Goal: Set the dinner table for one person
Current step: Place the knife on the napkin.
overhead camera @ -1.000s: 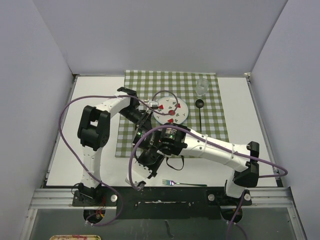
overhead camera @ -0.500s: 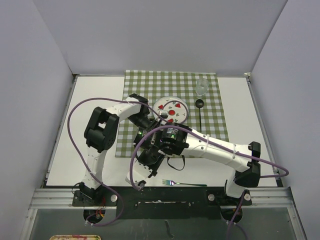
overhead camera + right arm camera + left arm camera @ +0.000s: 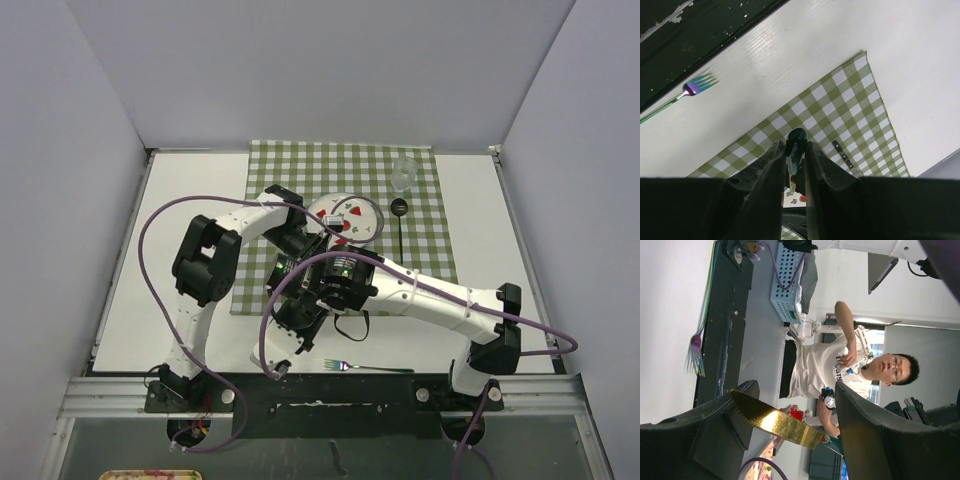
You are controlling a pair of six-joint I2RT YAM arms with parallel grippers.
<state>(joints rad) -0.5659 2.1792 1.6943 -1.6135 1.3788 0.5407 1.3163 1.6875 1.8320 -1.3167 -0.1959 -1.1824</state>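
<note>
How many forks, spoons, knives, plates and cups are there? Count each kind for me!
fork: 1
spoon: 1
knife: 2
plate: 1
cup: 1
Total: 6

Left arm (image 3: 213, 262) folded sharply at elbow, forearm extended toward centre. Left gripper (image 3: 792, 390) jaws held wide apart. Right arm (image 3: 432, 295) stretched low leftward. Right gripper (image 3: 794, 150) pointed downward, clamped on knife (image 3: 797, 136).
</note>
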